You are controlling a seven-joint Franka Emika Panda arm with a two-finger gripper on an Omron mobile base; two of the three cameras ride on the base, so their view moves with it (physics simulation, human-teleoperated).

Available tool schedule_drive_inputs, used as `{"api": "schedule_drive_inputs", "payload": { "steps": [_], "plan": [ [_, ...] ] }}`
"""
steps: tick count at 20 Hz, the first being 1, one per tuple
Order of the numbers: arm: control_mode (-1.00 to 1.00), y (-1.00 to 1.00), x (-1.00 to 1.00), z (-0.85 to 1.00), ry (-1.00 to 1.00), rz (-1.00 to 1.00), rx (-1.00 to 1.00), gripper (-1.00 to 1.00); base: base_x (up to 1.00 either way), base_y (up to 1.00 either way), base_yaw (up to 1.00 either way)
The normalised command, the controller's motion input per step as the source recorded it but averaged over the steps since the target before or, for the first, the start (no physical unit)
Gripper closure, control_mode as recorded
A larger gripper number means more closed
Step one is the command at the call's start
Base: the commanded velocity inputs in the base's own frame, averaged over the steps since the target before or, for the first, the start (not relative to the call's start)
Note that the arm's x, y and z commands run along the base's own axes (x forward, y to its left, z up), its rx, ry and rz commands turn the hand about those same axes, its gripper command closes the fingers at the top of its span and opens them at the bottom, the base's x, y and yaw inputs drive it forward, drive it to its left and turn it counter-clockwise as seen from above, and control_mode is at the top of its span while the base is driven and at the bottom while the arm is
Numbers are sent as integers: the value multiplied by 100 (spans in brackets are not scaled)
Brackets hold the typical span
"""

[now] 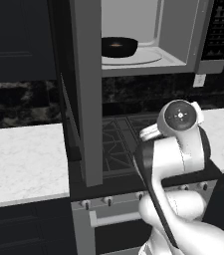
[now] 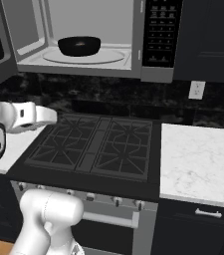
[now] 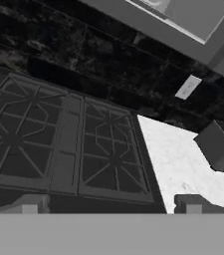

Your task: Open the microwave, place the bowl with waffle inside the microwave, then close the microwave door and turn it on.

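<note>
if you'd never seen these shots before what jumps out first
The microwave above the black gas stove stands wide open, its door swung out to the left. Inside, on the pale turntable, sits the black bowl with the golden waffle in it. The white arm is folded low in front of the stove, its gripper open and empty over the burners.

No legible text; microwave (image 2: 88,37) button panel marks too small

We see the black gas stove (image 3: 58,142) at centre left. A white marble counter (image 3: 183,172) lies right, the microwave (image 3: 183,22) upper right.
</note>
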Motion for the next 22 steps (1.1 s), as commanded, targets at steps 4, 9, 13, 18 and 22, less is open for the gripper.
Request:
{"api": "schedule_drive_inputs", "payload": {
  "steps": [4,9,13,18,22],
  "plan": [
    [-100,14,-37,-27,-9,12,-48,-100,0,0,0],
    [-100,15,-12,-15,-3,9,-41,-100,0,0,0],
    [-100,43,-6,-22,-15,4,-39,-100,0,0,0],
    [-100,14,4,-52,-11,3,-39,-100,0,0,0],
    [-100,-45,12,-70,-1,17,-27,-100,0,0,0]
  ]
}}
